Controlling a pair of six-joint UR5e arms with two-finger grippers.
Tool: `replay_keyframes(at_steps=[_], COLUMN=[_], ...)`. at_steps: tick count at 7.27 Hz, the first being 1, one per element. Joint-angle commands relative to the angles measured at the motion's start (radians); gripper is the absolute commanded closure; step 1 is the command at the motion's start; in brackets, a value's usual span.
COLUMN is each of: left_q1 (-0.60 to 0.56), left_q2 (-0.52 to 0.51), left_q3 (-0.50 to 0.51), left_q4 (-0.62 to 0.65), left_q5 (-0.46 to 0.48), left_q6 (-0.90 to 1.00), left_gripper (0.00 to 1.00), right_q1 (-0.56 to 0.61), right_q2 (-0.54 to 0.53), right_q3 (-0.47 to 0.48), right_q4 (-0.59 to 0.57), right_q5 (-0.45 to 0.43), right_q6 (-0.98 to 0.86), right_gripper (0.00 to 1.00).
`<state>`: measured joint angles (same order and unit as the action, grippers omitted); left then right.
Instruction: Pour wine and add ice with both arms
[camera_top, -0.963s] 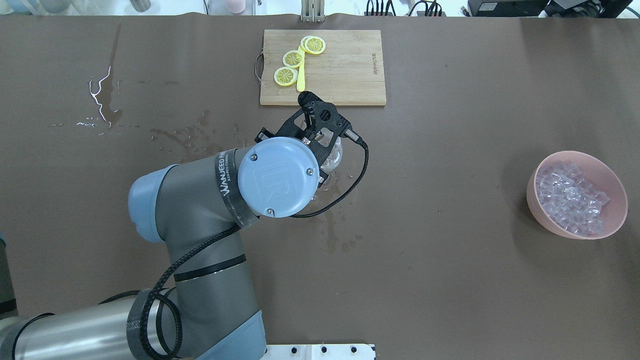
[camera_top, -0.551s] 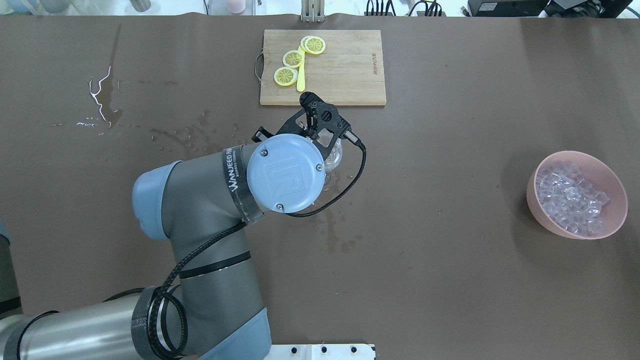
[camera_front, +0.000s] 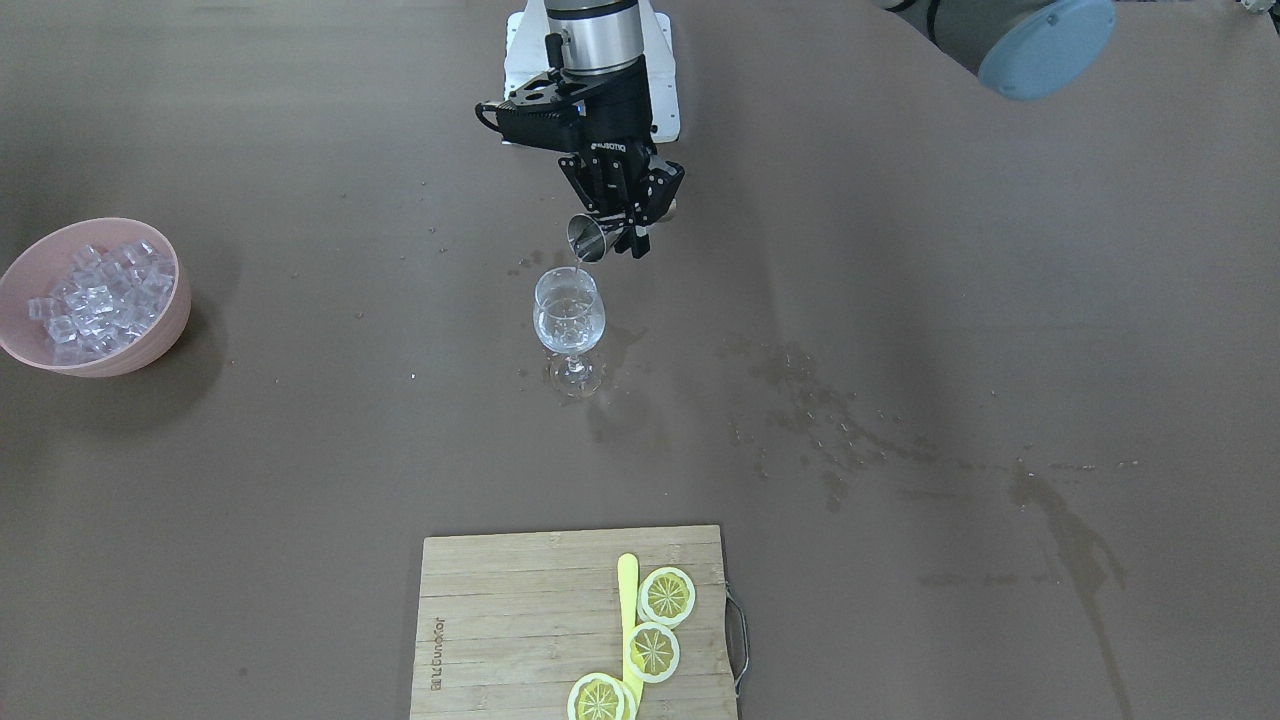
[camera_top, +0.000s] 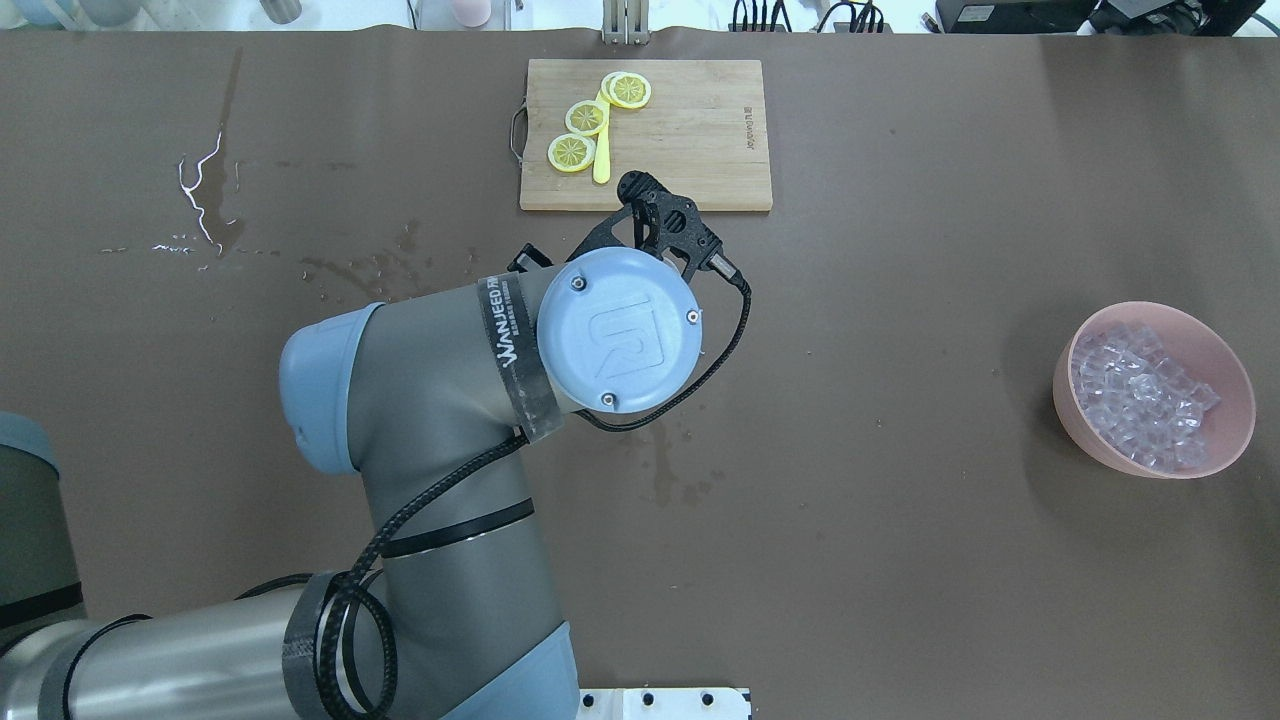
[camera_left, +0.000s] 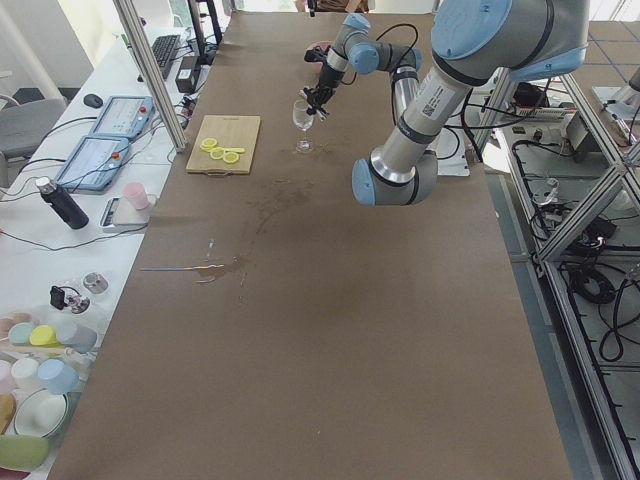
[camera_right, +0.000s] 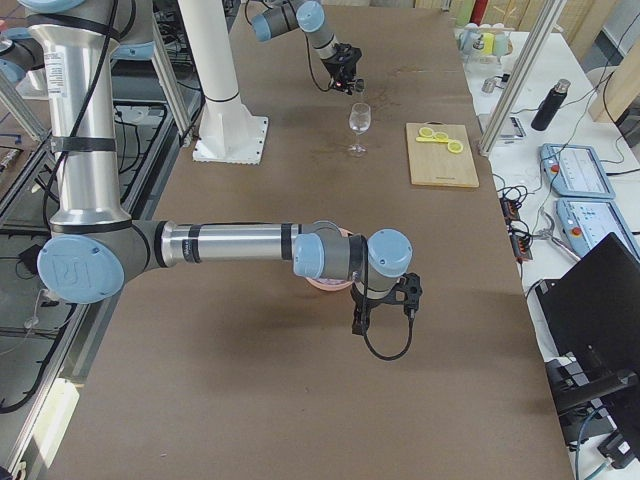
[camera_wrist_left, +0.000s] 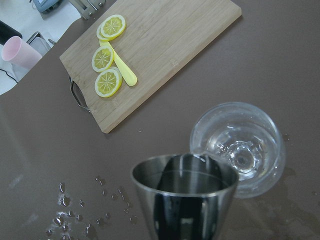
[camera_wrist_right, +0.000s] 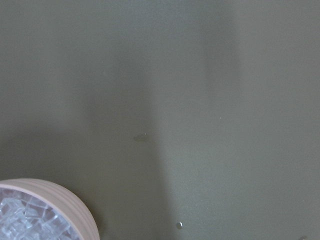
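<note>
The brown table (camera_top: 900, 560) lies bare between the bamboo board (camera_top: 690, 130) and the pink bowl (camera_top: 1235, 420) of ice (camera_top: 1140, 395). The silver-grey left arm (camera_top: 430, 400) reads "WANJEED" and "UR". Its "ROBOTIQ" left gripper (camera_front: 622, 232) clamps a steel jigger (camera_front: 590, 238), mouth tilted toward the upright wine glass (camera_front: 569, 318), which holds the wine (camera_front: 568, 330). The right gripper (camera_right: 385, 300) is near the bowl; I cannot tell how its jaws stand.

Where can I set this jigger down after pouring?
For the jigger: bare table between wine glass and pink ice bowl, or the cutting board's end away from the lemon slices. The glass's other side is spattered wet.
</note>
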<state>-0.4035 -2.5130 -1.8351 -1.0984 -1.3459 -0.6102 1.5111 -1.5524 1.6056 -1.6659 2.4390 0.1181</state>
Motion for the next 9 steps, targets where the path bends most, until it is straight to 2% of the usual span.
replay_keyframes(at_steps=[1,7,9], left_q1=[0.000,0.000,-0.001], left_q2=[-0.044,-0.168,-0.213], left_q3=[0.016,0.080,0.153], left_q4=[0.064,0.305,0.314], left_q5=[-0.001,0.005,0.010], left_q6=[0.009,0.021,0.023], left_gripper=[1.00,1.00,1.00], right_q1=[0.000,-0.003,-0.003], right_q2=[-0.001,0.000,0.000], right_q3=[-0.003,-0.012,-0.018], right_q4=[0.000,0.002,0.002], right_q5=[0.000,0.005,0.005], right_q6=[0.000,0.002,0.002], right_gripper=[0.00,0.00,0.00])
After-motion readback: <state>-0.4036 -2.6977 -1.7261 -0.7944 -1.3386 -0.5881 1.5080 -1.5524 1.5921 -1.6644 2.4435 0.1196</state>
